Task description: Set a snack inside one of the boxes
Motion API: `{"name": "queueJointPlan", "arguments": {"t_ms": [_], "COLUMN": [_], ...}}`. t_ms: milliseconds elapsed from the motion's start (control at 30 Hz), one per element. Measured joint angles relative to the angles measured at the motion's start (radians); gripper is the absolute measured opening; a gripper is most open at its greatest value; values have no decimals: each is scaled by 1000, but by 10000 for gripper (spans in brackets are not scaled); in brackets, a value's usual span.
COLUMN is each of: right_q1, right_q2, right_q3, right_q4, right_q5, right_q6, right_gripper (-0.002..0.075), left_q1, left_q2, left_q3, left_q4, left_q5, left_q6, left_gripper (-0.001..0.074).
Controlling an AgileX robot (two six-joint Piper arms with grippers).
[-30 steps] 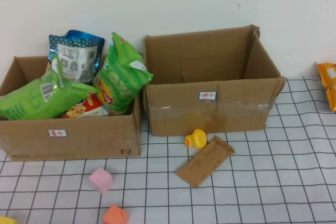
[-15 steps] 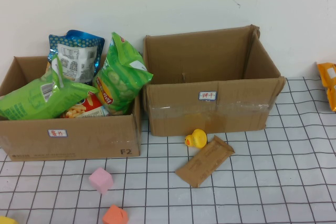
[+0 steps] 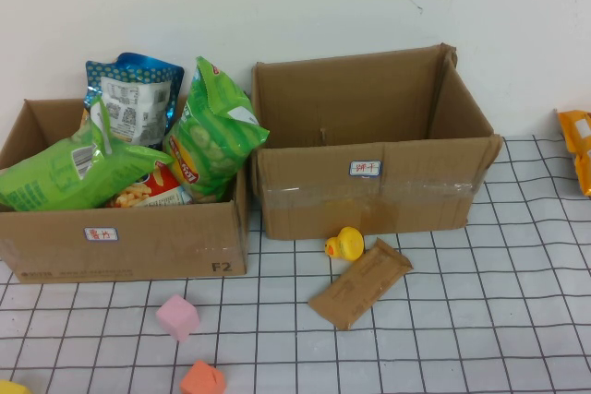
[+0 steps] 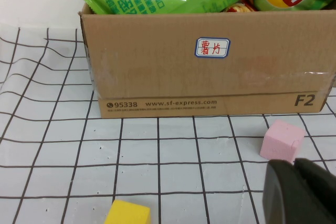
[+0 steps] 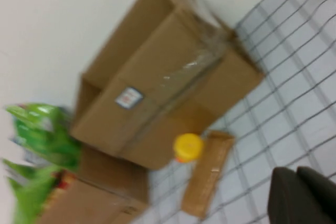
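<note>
A flat brown snack packet [image 3: 360, 283] lies on the gridded table in front of the empty right box [image 3: 369, 196]; it also shows in the right wrist view [image 5: 207, 174]. The left box [image 3: 120, 237] holds green chip bags [image 3: 217, 131] and a blue bag [image 3: 134, 89]. Neither gripper shows in the high view. My left gripper [image 4: 294, 162] is shut and empty, high over the table short of a pink cube [image 4: 282, 140], in front of the left box [image 4: 210, 87]. My right gripper [image 5: 296, 170] is shut and empty, above the table near the brown packet.
A yellow duck [image 3: 346, 244] stands against the brown packet. An orange cube [image 3: 202, 379] and a yellow cube [image 4: 127, 213] lie near the front edge. An orange snack bag [image 3: 577, 149] lies at the far right edge. A white wall rises behind the boxes.
</note>
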Motion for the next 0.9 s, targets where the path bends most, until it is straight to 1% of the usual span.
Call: {"name": "queueJointPlan", "arguments": {"t_ms": [33,100,267,400,533,667,800,900], "right_q1": [0,0,0,0,0,0,0,0], "right_q2": [0,0,0,0,29,167,348,497], "right_q3": [0,0,0,-31,-181,-333,-486,-583], "right_q4": [53,101,135,143,143,143,143,141], "right_q5": [-4,-12,-25,13,100,224,412,551], "right_q6": [5,-16,-114,-413,-689,-931,-1227,-1396], "right_gripper": [-1,-1,-1,-1,-1,-1,-1,-1], "left_q1": [0,0,0,0,0,0,0,0], "left_q2": [0,0,0,0,0,0,0,0], "left_q3": [0,0,0,0,0,0,0,0], "left_q4": [0,0,0,0,0,0,0,0], "left_q5": [0,0,0,0,2,2,3,3], "left_q6": [0,0,0,0,0,0,0,0], "left_gripper": [-2,-2,-2,-2,-2,-2,-2,-2]}}
